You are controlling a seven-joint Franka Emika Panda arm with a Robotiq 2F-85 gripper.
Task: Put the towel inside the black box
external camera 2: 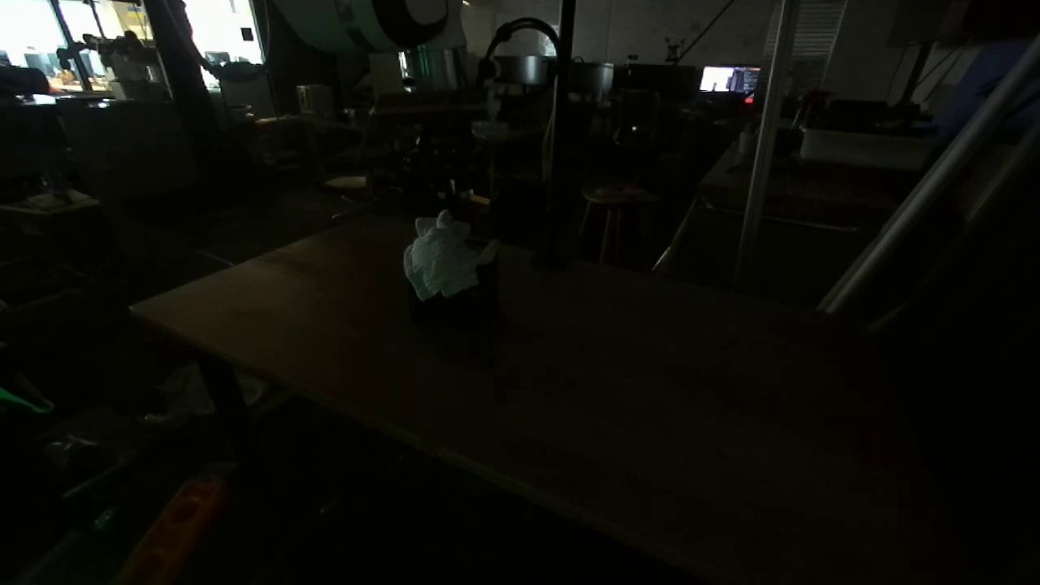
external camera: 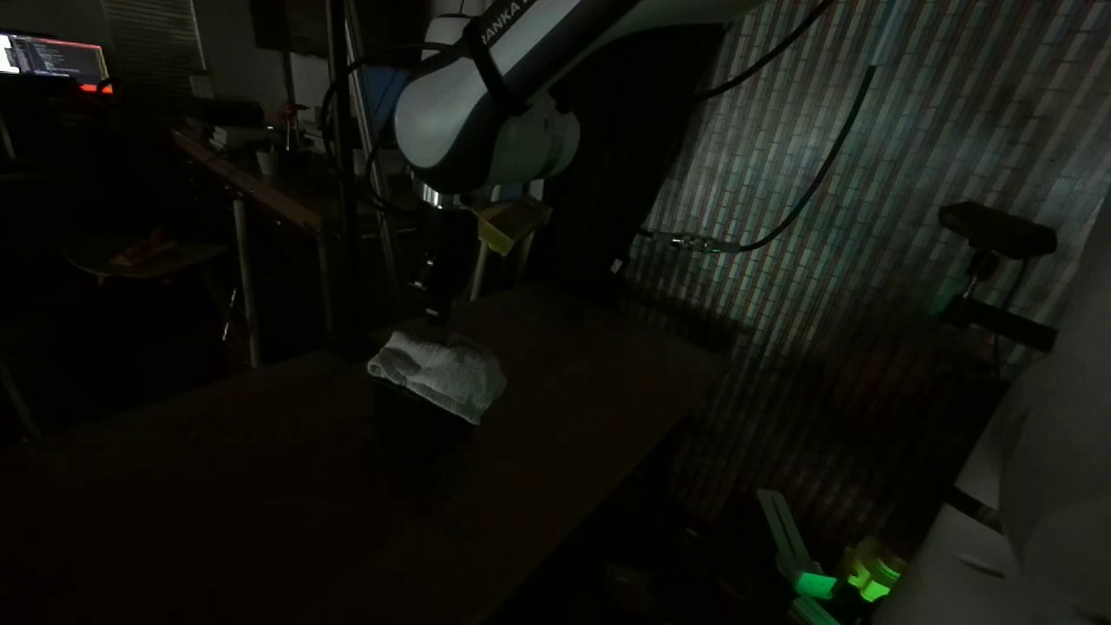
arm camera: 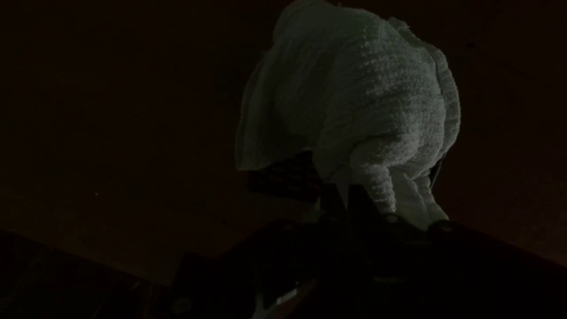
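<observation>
The scene is very dark. The white towel lies bunched over the top of the black box, with its edges hanging over the rim. The towel and box also show in an exterior view. In the wrist view the towel hides most of the box, and a patterned piece of box wall shows. My gripper points down at the towel with its fingers close together and a narrow strip of cloth between them. In an exterior view the gripper is at the towel's top. The box's inside is hidden.
The box stands on a dark wooden table, near its far edge. A thin dark upright post rises behind the table. A cluttered desk and metal poles stand beyond. A camera on a stand is beside the patterned wall.
</observation>
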